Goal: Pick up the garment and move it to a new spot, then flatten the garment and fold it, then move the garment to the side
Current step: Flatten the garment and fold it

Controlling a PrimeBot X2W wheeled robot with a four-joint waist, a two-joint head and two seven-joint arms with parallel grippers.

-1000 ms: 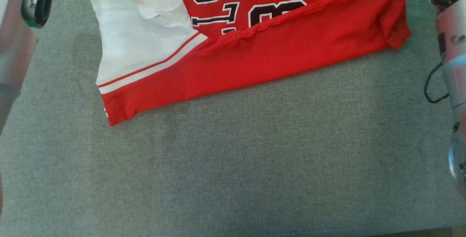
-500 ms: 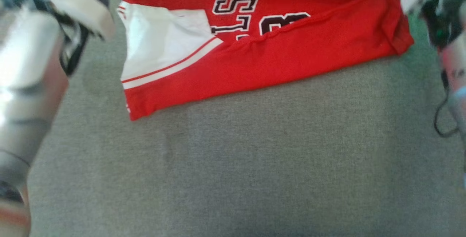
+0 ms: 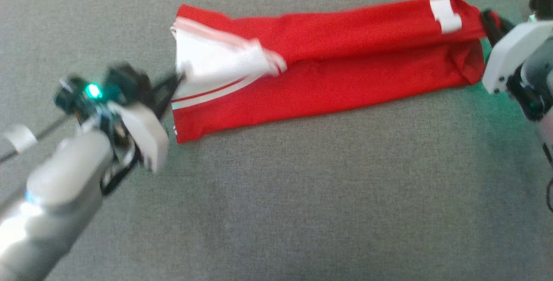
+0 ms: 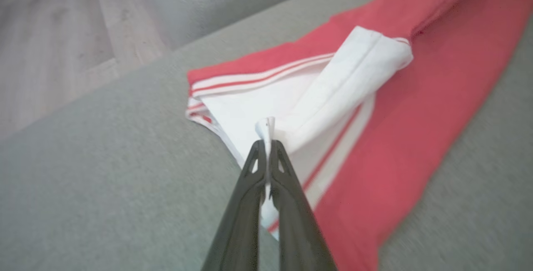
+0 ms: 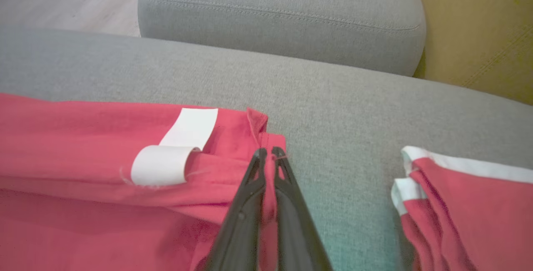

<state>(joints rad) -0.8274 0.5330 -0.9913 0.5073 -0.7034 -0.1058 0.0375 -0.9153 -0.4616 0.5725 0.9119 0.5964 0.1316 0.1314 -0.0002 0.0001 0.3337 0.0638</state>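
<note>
Garment point(image 3: 345, 69) lay folded on the grey cushion point(image 3: 302, 194) — left gripper point(image 4: 266, 146) pinched its white sleeve point(image 4: 300, 108), right gripper point(image 5: 266, 152) its red corner point(image 5: 266, 137).

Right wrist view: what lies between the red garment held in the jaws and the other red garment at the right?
Only bare grey cushion; the held garment and the other garment lie apart, seen in the right wrist view.

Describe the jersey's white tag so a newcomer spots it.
On the grey cushion lies a long folded red garment. At its end by the right fingers sits a small white tag, plain, unlike the red-striped white panel opposite.
</note>
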